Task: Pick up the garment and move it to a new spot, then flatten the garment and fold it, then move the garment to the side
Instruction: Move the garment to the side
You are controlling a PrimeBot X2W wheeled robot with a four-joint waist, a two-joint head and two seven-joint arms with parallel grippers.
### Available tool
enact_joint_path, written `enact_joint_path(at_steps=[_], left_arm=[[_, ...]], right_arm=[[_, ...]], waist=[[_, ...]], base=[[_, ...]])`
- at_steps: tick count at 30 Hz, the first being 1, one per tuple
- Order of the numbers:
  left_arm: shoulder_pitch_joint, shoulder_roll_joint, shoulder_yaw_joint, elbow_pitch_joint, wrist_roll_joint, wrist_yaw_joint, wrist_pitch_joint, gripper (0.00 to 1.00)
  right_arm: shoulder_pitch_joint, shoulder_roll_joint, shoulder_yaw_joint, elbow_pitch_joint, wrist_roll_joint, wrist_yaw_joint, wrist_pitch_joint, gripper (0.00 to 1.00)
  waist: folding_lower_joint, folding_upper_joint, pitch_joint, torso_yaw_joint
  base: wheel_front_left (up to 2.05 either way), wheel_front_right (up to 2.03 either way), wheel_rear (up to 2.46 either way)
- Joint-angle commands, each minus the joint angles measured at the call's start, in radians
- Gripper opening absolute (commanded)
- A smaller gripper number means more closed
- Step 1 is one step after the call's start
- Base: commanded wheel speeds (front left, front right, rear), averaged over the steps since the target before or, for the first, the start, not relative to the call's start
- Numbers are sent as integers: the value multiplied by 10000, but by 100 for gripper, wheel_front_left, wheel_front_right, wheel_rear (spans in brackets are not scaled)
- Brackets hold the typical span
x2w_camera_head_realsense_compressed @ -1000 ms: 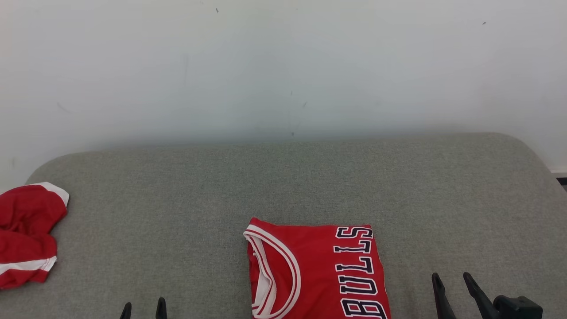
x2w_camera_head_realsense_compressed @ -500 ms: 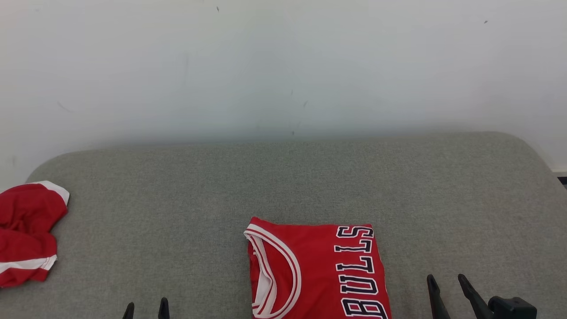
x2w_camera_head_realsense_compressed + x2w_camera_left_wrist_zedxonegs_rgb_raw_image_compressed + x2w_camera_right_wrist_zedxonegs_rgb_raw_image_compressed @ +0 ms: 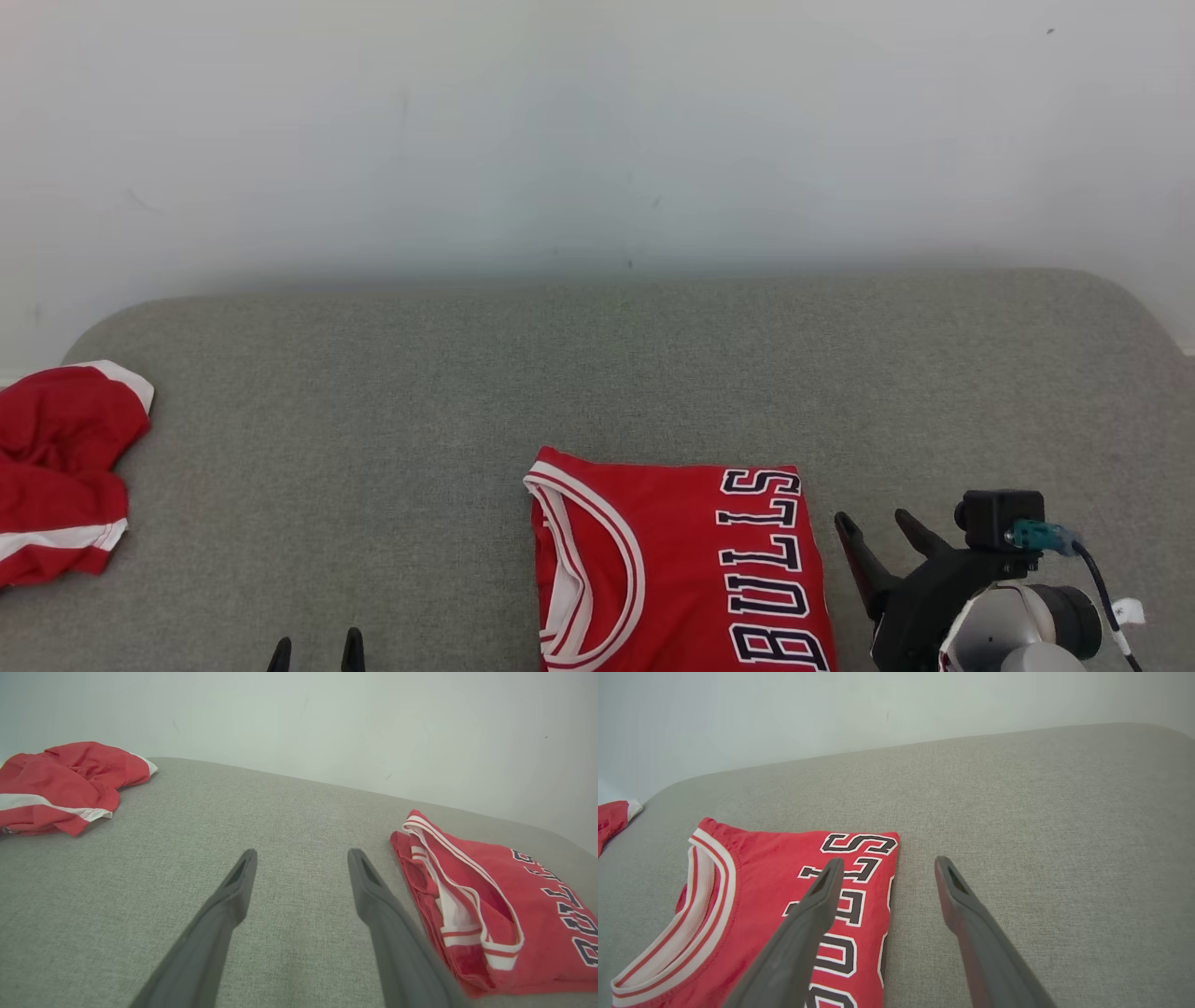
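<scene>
The garment (image 3: pixel 672 560) is a red jersey with white trim and dark BULLS lettering, folded into a flat rectangle at the front middle of the grey cushion (image 3: pixel 373 420). My right gripper (image 3: pixel 878 525) stands open just off its right edge. In the right wrist view the right gripper (image 3: pixel 888 864) straddles that edge of the garment (image 3: pixel 752 896), one finger above the lettering and the other over bare cushion. My left gripper (image 3: pixel 316 651) is open at the bottom edge, well left of the jersey. In the left wrist view the left gripper (image 3: pixel 302 858) has the garment (image 3: pixel 490 910) to its right.
A second red cloth with white stripes (image 3: pixel 56 467) lies crumpled at the cushion's far left edge, also seen as a red heap (image 3: pixel 60 784) from the left wrist. A pale wall (image 3: pixel 597 140) rises right behind the cushion. Bare cushion stretches behind and to the right of the jersey.
My right gripper has come forward and to the left, up to the jersey's right edge, so its wrist now shows. The head camera shifted a little. The left gripper has barely moved.
</scene>
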Motion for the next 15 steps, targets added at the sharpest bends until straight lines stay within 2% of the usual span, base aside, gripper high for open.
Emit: enact_joint_path(at_steps=[1, 4, 8, 15], left_arm=[[-83, 0, -29, 24, -128, -18, -29, 100], [-178, 3, -151, 49, -131, -18, -29, 100], [-305, 6, -295, 61, -138, -18, -29, 100], [-487, 3, -611, 32, -111, -18, -29, 100]], right_arm=[[-229, 15, -7, 213, -22, -22, 535, 100], [-846, 171, 88, 692, -225, -21, 1801, 100], [-1118, 165, -47, 1289, -580, -21, 2724, 100], [-1202, 387, -685, 2051, -1186, -21, 3098, 100]], waist=[[0, 0, 72, 110], [0, 0, 206, 362], [0, 0, 365, 747], [0, 0, 651, 1390]], base=[[0, 0, 0], [0, 0, 0], [0, 0, 0], [0, 0, 0]])
